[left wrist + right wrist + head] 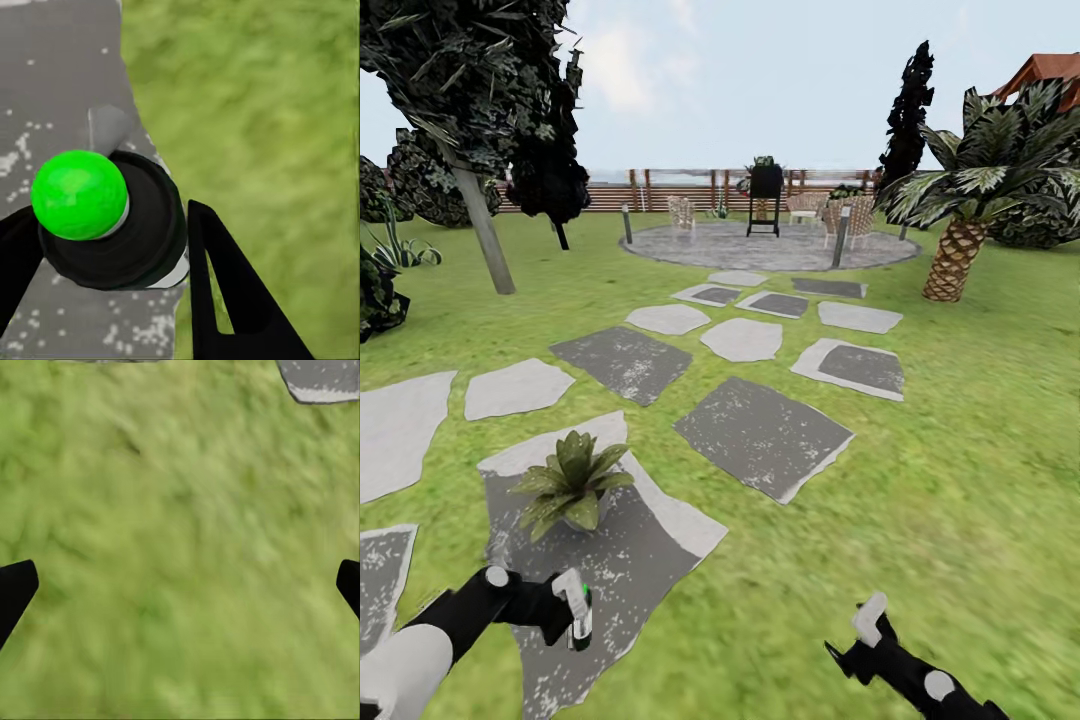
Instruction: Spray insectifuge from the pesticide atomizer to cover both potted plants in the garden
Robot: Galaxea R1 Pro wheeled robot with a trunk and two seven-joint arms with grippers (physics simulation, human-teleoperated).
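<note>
— Where is the sprayer (582,612) at this moment?

— In the left gripper (565,610), low over the big stepping stone (650,560) that carries the potted plant (572,487). The sprayer hangs just on the near side of that plant, a little toward the grass, not touching it.

— Why hold it there?

— My guess is that it is being brought within spraying reach of the leaves. The plant sits right ahead of the bottle, so a short lift and a turn of the nozzle toward it would likely do.

— How does the hand grip it?

— From the left wrist camera, the dark fingers (225,292) close on either side of the round black body (142,232), with the bright green cap (79,193) facing the lens. The jaws are narrow and clamped on the bottle.

— And the other hand?

— The right gripper (865,640) floats over the lawn (960,480), well apart from the plant's stone. Its wrist camera shows the two black fingertips (15,589) at opposite edges, spread wide, with nothing between them but grass.

— The second plant?

— I can pick it out far ahead on the round patio, at the top of the black stand.
</note>
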